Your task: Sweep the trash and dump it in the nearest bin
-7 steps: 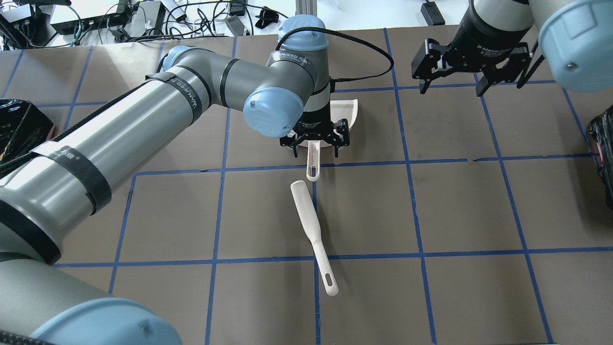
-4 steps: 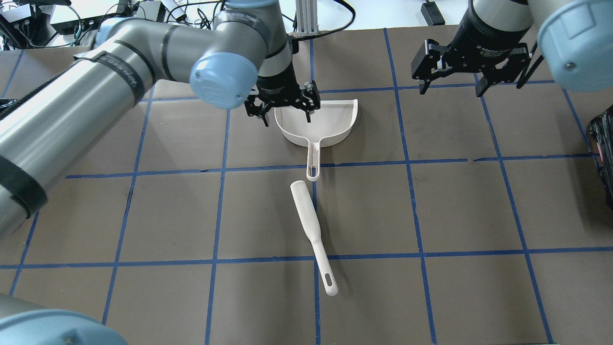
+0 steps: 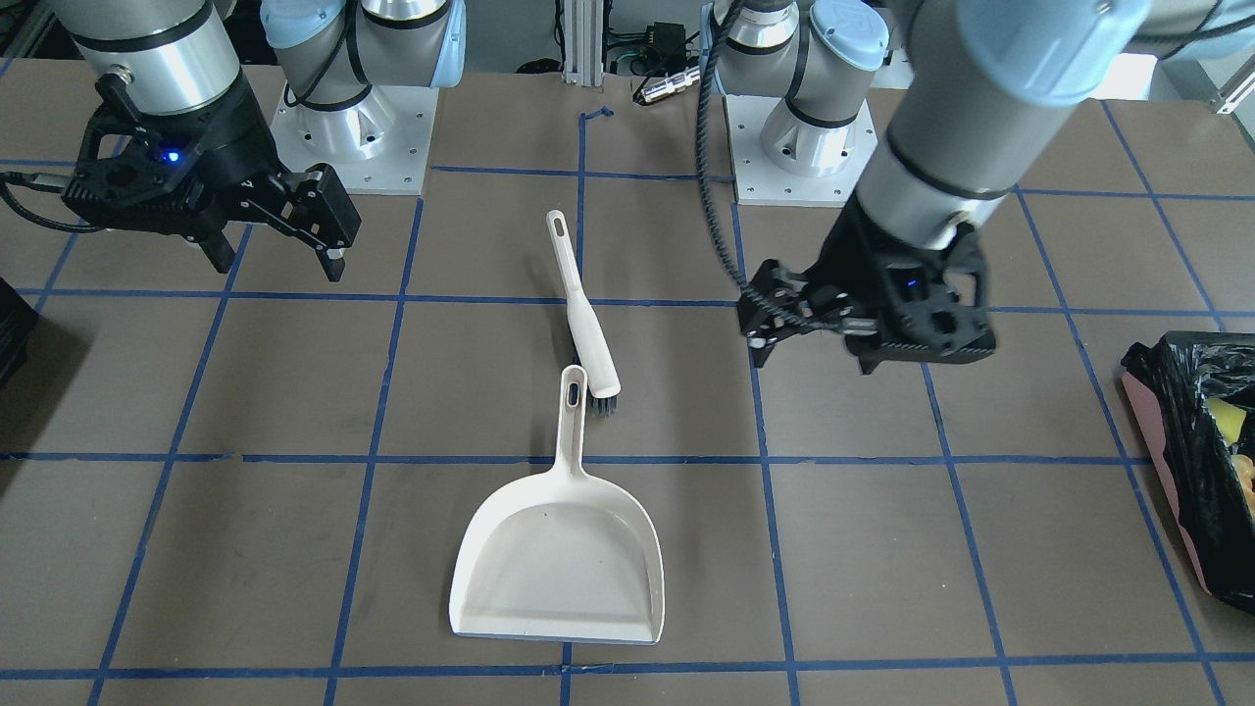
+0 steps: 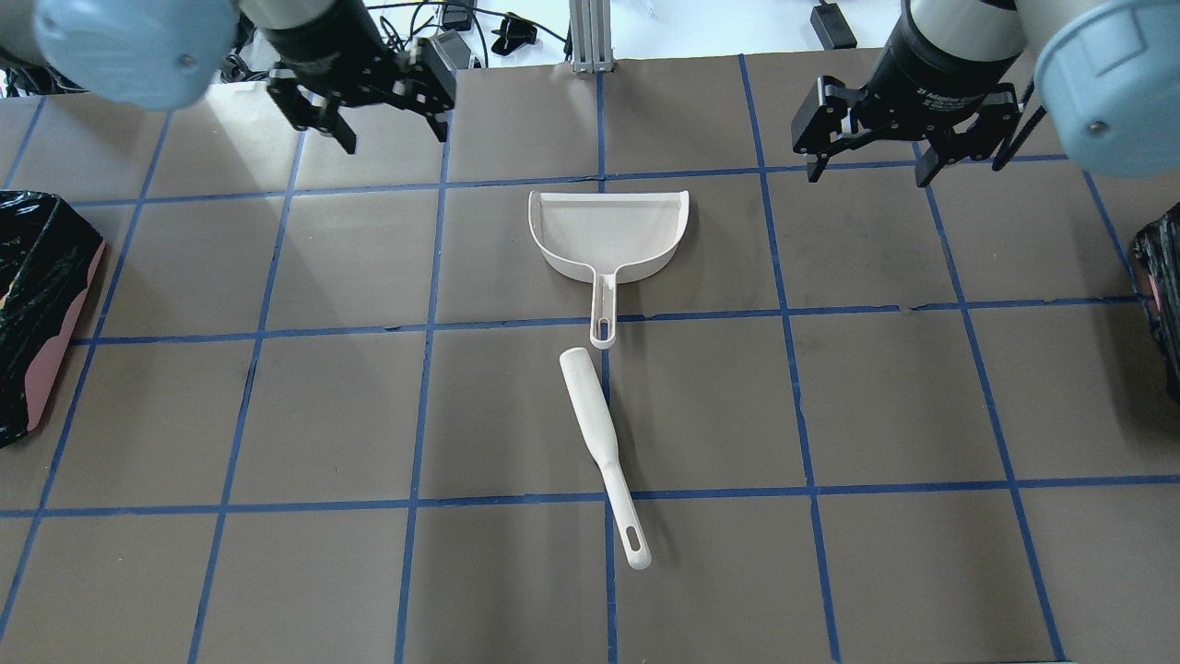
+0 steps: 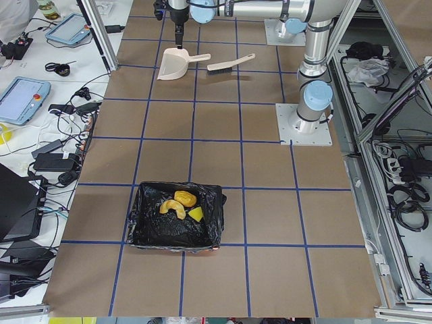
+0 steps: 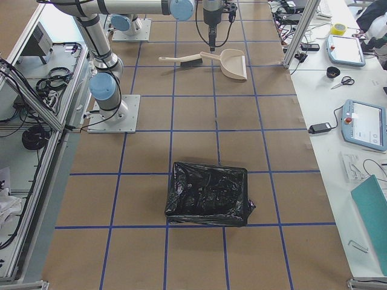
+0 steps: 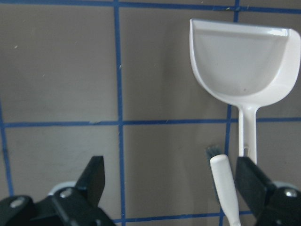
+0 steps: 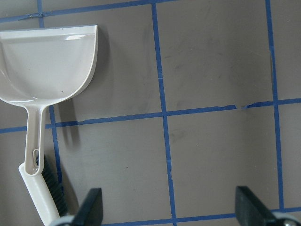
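Observation:
The trash, orange-yellow lumps and a yellow piece, lies inside the black-lined pink bin at the table's left end; the bin also shows at the overhead view's left edge. My left gripper hangs open and empty over the far left of the table, away from the white dustpan. My right gripper hangs open and empty at the far right. The dustpan is empty. The white brush lies just in front of its handle.
A second black-bagged container sits at the table's right end. Cables and boxes lie beyond the far edge. In the left wrist view the dustpan and brush tip lie ahead to the right.
My left gripper has left the dustpan handle, risen and swung to the far left. Dustpan, brush and right arm have not moved.

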Robot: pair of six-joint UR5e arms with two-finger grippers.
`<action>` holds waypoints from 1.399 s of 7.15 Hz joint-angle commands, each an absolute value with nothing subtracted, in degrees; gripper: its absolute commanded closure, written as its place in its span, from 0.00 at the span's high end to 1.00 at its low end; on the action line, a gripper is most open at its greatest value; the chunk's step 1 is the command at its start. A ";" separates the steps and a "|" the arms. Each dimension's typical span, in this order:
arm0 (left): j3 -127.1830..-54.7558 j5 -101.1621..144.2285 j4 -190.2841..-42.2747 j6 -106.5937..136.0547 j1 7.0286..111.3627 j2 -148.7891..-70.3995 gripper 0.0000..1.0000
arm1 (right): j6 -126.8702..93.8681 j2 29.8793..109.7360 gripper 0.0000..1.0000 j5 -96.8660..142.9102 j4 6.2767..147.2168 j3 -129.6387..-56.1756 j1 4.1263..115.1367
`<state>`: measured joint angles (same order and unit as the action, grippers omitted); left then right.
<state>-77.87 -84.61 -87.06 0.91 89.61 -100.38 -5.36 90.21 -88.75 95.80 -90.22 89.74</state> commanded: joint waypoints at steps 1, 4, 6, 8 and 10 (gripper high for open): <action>-80.04 -85.52 -92.53 -6.83 82.11 -95.99 1.00 | -5.36 90.18 1.00 -88.77 95.80 -90.26 89.74; -85.34 -86.13 -92.11 -6.51 82.70 -92.90 1.00 | -5.36 90.18 1.00 -88.77 95.80 -90.26 89.74; -85.34 -90.51 -92.02 -5.98 82.97 -92.38 1.00 | -5.36 90.09 1.00 -88.77 95.80 -90.26 89.74; -85.34 -90.61 -92.02 -2.93 85.15 -93.07 1.00 | -5.36 90.09 1.00 -88.77 95.80 -90.26 89.65; -85.43 -90.62 -91.67 -2.20 86.83 -93.25 1.00 | -5.36 90.09 1.00 -88.86 95.80 -90.26 89.65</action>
<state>-85.39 -90.60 -91.79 -2.73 86.02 -93.17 -5.36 90.09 -88.83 95.80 -90.26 89.66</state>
